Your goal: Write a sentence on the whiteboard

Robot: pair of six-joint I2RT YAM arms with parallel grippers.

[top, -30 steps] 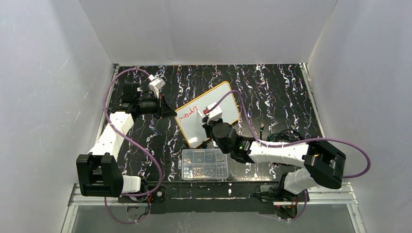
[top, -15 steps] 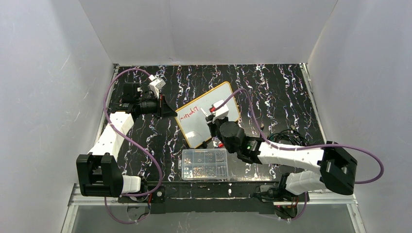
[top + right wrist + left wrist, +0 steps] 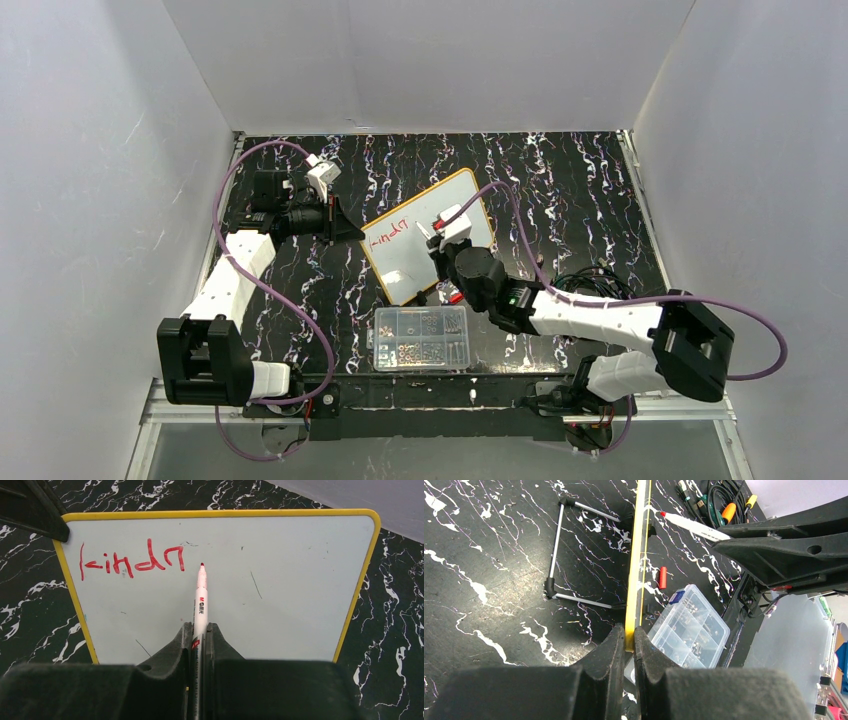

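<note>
The whiteboard (image 3: 400,272) stands tilted on its wire stand, its yellow rim edge-on in the left wrist view (image 3: 636,570). Red letters reading "kindn" (image 3: 132,562) run along its top left; the sentence stops there. My left gripper (image 3: 352,232) is shut on the board's rim at its corner (image 3: 629,632). My right gripper (image 3: 199,626) is shut on a white marker (image 3: 200,597), whose red tip points at the board just right of the last letter. In the left wrist view the marker (image 3: 691,526) tip sits a small gap off the board face.
A clear plastic compartment box (image 3: 421,338) lies in front of the board, also in the left wrist view (image 3: 689,627). A red marker cap (image 3: 663,576) lies on the black marbled table. Cables (image 3: 585,280) are bundled at the right. The wire stand (image 3: 555,555) is behind the board.
My right arm has shifted a little to the right and back with the marker, mostly in the first half second. The left arm and the board have not moved.
</note>
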